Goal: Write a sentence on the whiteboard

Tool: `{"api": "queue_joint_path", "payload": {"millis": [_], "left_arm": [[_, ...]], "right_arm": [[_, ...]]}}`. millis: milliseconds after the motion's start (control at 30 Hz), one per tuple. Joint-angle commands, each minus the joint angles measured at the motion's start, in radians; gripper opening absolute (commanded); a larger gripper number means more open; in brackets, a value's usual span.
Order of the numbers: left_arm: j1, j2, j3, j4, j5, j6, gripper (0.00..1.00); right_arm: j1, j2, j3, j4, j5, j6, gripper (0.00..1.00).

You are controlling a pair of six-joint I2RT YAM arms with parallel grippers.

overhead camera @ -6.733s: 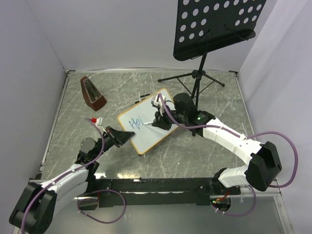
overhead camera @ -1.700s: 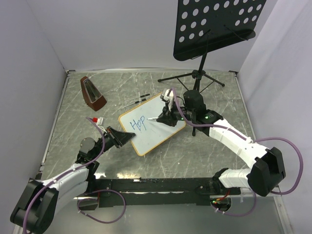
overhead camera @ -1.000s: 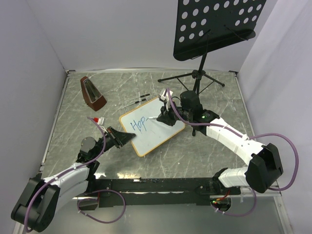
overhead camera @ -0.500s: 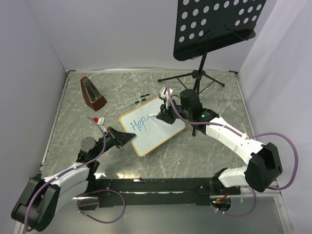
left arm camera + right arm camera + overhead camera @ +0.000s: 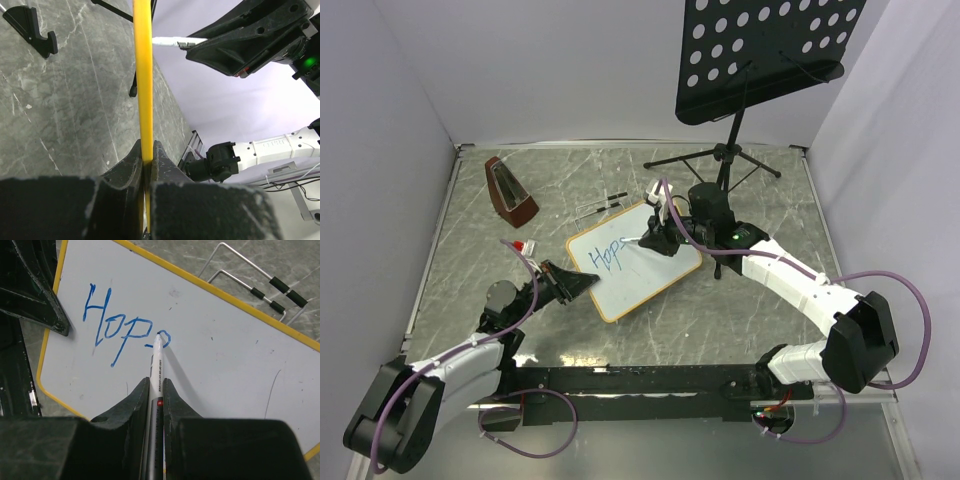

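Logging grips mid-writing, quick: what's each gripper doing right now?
Left gripper: shut on the whiteboard edge.
Right gripper: shut on the marker.

One whiteboard mid-bench, with one line of blue writing: three whole letters and a fourth part-drawn. One marker. Two arms, left arm and right arm, so two pincers: left pincer, right pincer. One brown metronome, far left. One black music stand, far right. One wire rack just beyond the whiteboard.
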Motion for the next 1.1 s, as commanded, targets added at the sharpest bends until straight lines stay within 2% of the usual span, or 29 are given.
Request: {"api": "queue_joint_path", "payload": {"millis": [0,200,1067], "left_arm": [[-0.001,-0.045,0.021,0.166,-0.016,-0.015,0.01],[0.001,-0.068,0.018,0.151,-0.035,-0.015,0.01],[0.012,-0.082,0.006,0.142,-0.025,-0.014,0.01]], "right_arm": [[0.010,0.003,0.036,-0.027,-0.033,-0.013,0.00],[0.011,-0.002,0.022,-0.049,-0.048,-0.021,0.00],[-0.015,-0.020,0.033,-0.047,0.056,-0.013,0.00]]}}
